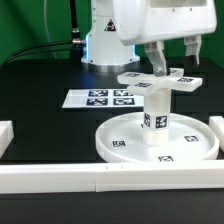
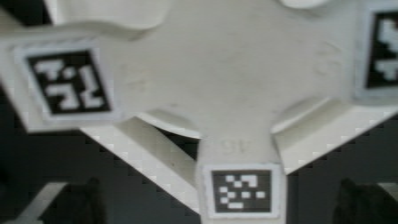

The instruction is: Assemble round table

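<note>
Black tabletop (image 1: 40, 130), with white border rails (image 1: 60, 178) along the near edge and a short piece at the exterior view's left.

The large round disc (image 1: 120, 142) lies flat on the tabletop, rim up, just behind the near rail. Square tags show on its floor.

The short thick leg (image 1: 157, 115) stands upright at the disc's centre, two tags on its side about halfway up.

The cross-shaped foot piece (image 1: 158, 80) sits level on top of the leg, its arms reaching out to both sides, each arm end carrying a tag. From the exterior view it looks seated on the leg's top, though whether it is fully joined I cannot tell.

The white arm comes down from above, and the claw (image 1: 160, 62) is at the hub of the foot piece. One pale grey finger (image 1: 157, 60) reaches down onto the hub. The claw stands wide open, and it does not have hold of the foot piece.

The wrist view looks down on the foot piece (image 2: 205, 75) at very close range: pale hub, three tagged arm ends in sight. Dark blurred shapes sit at the picture's lower corners; what they are is not readable.

The marker board (image 1: 100, 98) lies flat behind the disc, toward the exterior view's left, well apart from the claw.
</note>
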